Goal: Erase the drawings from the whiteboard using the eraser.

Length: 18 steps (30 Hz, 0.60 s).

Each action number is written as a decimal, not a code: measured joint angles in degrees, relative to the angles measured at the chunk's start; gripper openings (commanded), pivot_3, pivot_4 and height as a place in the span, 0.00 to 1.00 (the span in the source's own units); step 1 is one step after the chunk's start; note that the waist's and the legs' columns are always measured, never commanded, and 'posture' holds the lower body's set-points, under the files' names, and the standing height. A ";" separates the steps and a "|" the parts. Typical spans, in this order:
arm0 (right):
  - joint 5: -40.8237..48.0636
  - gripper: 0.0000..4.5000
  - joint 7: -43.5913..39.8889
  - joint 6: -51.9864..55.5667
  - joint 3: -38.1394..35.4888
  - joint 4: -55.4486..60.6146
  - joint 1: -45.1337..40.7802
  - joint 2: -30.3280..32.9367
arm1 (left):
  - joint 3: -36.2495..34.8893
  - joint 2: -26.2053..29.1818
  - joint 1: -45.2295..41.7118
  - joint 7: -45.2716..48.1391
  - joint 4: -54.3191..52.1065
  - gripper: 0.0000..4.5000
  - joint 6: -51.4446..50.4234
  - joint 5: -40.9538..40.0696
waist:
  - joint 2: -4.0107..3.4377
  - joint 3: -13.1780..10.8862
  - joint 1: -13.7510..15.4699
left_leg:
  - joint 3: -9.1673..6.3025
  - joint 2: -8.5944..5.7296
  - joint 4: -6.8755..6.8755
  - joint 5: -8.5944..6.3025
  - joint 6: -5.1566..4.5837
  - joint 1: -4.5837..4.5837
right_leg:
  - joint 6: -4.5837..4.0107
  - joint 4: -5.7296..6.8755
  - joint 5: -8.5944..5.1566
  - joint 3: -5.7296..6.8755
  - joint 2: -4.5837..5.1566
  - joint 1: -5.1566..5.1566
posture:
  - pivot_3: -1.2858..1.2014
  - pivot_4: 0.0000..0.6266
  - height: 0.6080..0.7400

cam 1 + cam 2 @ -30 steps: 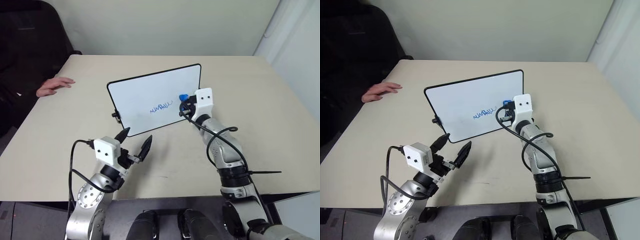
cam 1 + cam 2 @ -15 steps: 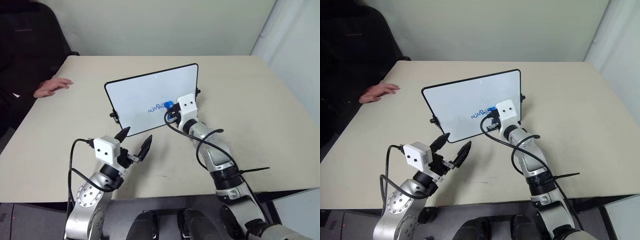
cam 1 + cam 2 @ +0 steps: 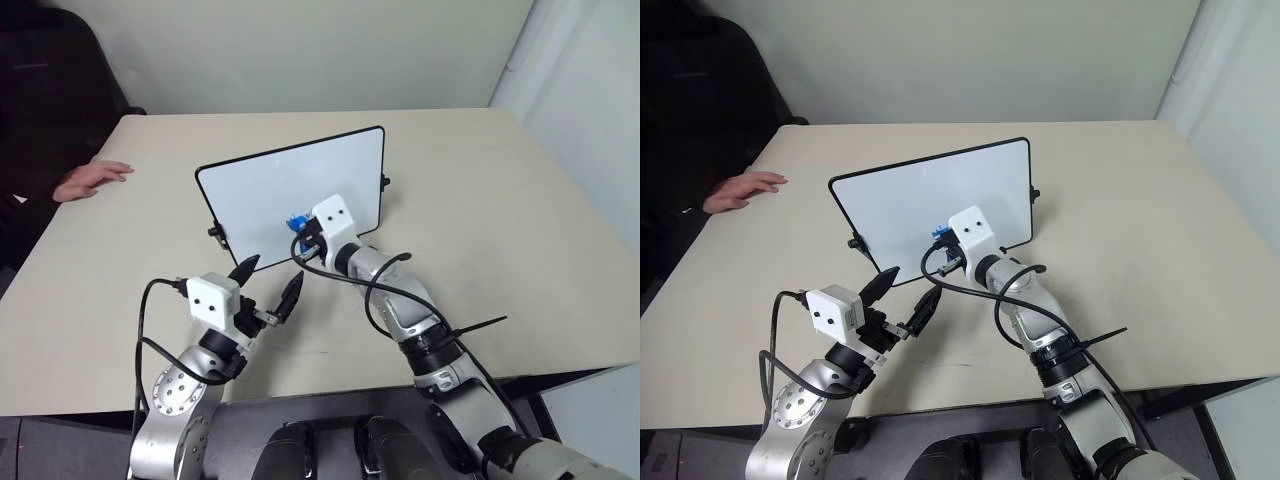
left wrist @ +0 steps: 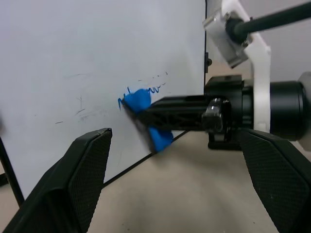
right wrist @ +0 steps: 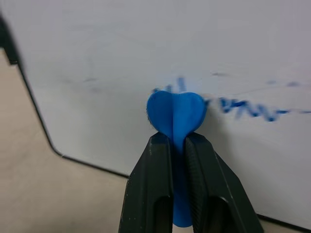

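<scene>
Person's hand (image 3: 88, 180): was seen resting flat on the surface (image 3: 520, 190) at the far left edge, well apart from the board.
Left gripper (image 3: 268, 284): was held above the surface just in front of the board's lower left corner; jaws were spread wide, nothing was gripped.
Whiteboard (image 3: 270, 190): was propped upright mid-surface, tilted back, black frame and side knobs visible.
Drawings (image 5: 248, 109): blue scribble was seen low on the board face; in the right wrist view part of it lay beside the eraser tip, with faint smudges on the other side.
Eraser (image 5: 176, 115): was pinched edge-on and pressed against the board, right at one end of the scribble.
Right gripper (image 5: 177, 145): jaws were clamped tight on the eraser's narrow middle; the arm was reached across in front of the board.
Step judged: wiping stroke along the scribble, partly done.
Doing it well: contact should be kept firm but light enough that the propped board is not pushed over; the stroke should be run along the full line, with the remaining marks covered.
Risk judged: board may slide or tip, since nothing was bracing it.
</scene>
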State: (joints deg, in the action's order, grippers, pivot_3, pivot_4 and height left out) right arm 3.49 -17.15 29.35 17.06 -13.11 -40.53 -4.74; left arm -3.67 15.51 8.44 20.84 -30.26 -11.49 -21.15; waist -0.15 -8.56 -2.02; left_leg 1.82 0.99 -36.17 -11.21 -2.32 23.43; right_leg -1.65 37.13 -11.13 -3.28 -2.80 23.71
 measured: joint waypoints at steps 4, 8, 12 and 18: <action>-0.57 0.03 -0.82 -1.59 1.61 -0.80 -0.46 -0.07 | 0.02 0.00 0.46 0.00 -0.11 1.00 -0.13 0.00 | 0.00 0.00 0.00 | 0.00 0.01 0.00 -0.06 0.09 0.09 | -0.02 0.00 -0.01 0.01 0.00 0.15 | 0.52 0.24 1.00; -0.65 0.03 -0.69 -3.21 1.56 -1.91 -0.56 -0.09 | 0.02 0.00 0.58 0.00 -0.63 1.00 -0.28 -0.01 | 0.00 0.00 0.00 | 0.00 0.06 0.00 -0.06 0.09 0.17 | -0.09 0.00 0.03 0.04 0.00 0.25 | 0.52 0.24 1.00; -0.49 0.03 0.58 -4.93 0.94 -3.00 -0.58 -0.09 | 0.02 -0.01 0.71 -0.02 -0.85 1.00 -0.43 -0.04 | 0.01 0.00 0.11 | 0.00 0.06 -0.01 -0.03 0.05 0.19 | -0.14 0.00 0.17 0.04 0.00 0.25 | 0.52 0.24 1.00; 1.26 0.03 2.84 -6.87 -3.34 -3.75 -0.86 -0.10 | 0.04 -0.02 0.86 -0.03 -1.05 1.00 -0.89 -0.15 | 0.02 -0.01 0.46 | 0.00 0.06 -0.05 -0.33 0.71 0.22 | -0.28 -0.03 0.34 0.03 0.00 0.24 | 0.52 0.24 1.00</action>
State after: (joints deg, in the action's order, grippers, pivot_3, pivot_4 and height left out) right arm 4.75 -14.31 22.48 13.73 -16.87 -41.38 -4.84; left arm -3.62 15.50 9.30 20.81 -31.31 -12.38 -21.31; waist -0.14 -8.56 -1.56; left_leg 1.82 1.05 -36.22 -11.54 -1.61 23.65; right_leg -1.93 37.10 -10.78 -3.25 -2.81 23.95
